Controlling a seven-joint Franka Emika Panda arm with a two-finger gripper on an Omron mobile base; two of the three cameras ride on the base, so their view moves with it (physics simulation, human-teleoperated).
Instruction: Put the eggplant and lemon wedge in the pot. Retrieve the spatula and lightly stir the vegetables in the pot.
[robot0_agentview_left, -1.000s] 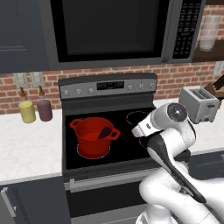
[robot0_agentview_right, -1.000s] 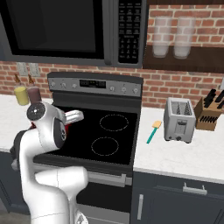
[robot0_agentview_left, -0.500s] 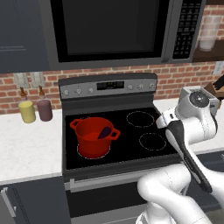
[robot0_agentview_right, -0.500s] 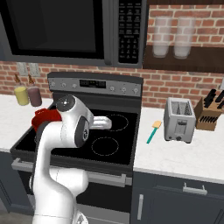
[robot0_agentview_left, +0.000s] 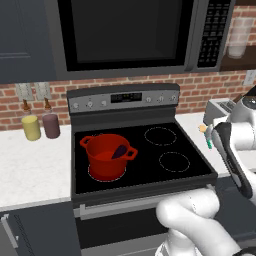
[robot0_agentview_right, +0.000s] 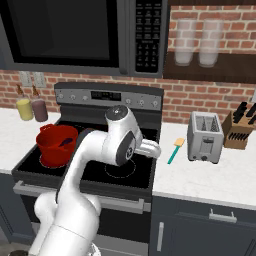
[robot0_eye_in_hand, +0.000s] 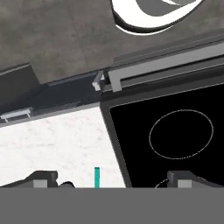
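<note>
1. The gripper hangs with its jaws spread wide and nothing between them, above the seam where the white counter meets the black stove top.
2. The spatula lies on the counter between the stove and the toaster; in the hand view its teal handle shows between the fingertips.
3. The red pot sits on the front left burner, well apart from the hand, with the eggplant inside.
</note>
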